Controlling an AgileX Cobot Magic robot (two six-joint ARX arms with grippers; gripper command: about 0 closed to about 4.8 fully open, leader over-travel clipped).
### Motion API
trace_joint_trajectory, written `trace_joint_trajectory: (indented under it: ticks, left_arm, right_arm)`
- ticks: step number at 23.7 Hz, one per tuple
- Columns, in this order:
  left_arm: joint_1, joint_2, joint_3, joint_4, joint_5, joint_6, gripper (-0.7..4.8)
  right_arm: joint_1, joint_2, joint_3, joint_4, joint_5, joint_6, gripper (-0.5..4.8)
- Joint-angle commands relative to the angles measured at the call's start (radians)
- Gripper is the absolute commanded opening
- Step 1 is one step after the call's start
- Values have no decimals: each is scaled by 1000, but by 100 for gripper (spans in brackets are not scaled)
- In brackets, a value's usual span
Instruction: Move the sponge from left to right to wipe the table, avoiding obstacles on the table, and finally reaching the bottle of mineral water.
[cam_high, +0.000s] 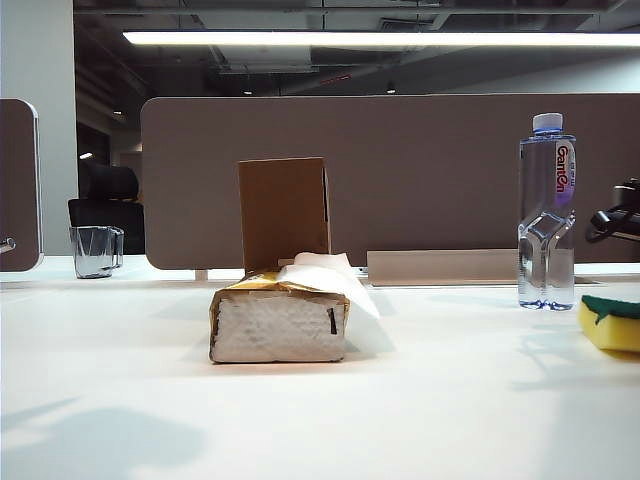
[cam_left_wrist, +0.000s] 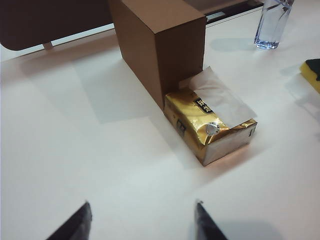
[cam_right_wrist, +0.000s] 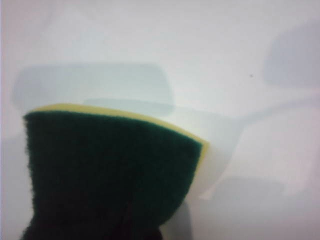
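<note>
My right pincer (cam_right_wrist: 95, 235): clamped on sponge (cam_right_wrist: 110, 170), green face seen in all three views. Left pincer (cam_left_wrist: 142, 220): open, empty, facing tissue pack (cam_left_wrist: 210, 127).

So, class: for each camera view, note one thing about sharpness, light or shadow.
Exterior view: ceiling strip light glares; soft shadows on the table. Left wrist view: sharp, cardboard box casts a shadow. Right wrist view: sponge blurred, too close.

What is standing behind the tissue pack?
Behind the tissue pack stands the upright cardboard box, touching it. The pack covers the box's bottom, so it cannot be seen there.
</note>
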Motion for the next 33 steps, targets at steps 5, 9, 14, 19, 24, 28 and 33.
trace_joint_trajectory:
  ticks: [5, 9, 14, 19, 24, 28, 33]
  left_arm:
    - [2, -1, 5, 8, 5, -1, 264]
    - [2, -1, 5, 8, 5, 0, 264]
    - [2, -1, 5, 8, 5, 0, 264]
    - [2, -1, 5, 8, 5, 0, 264]
    - [2, -1, 5, 8, 5, -1, 264]
    - [2, -1, 5, 9, 5, 0, 264]
    - [2, -1, 5, 18, 5, 0, 264]
  right_arm:
    - [-1, 64, 27, 37, 11, -4, -9]
    - [-1, 130, 71, 42, 11, -4, -9]
    - [-1, 170, 114, 57, 13, -4, -9]
    - [-3, 195, 158, 76, 14, -4, -9]
    - [-26, 223, 207, 83, 12, -4, -9]
    - [-42, 233, 233, 85, 9, -4, -9]
    - [-43, 235, 237, 85, -18, -8, -9]
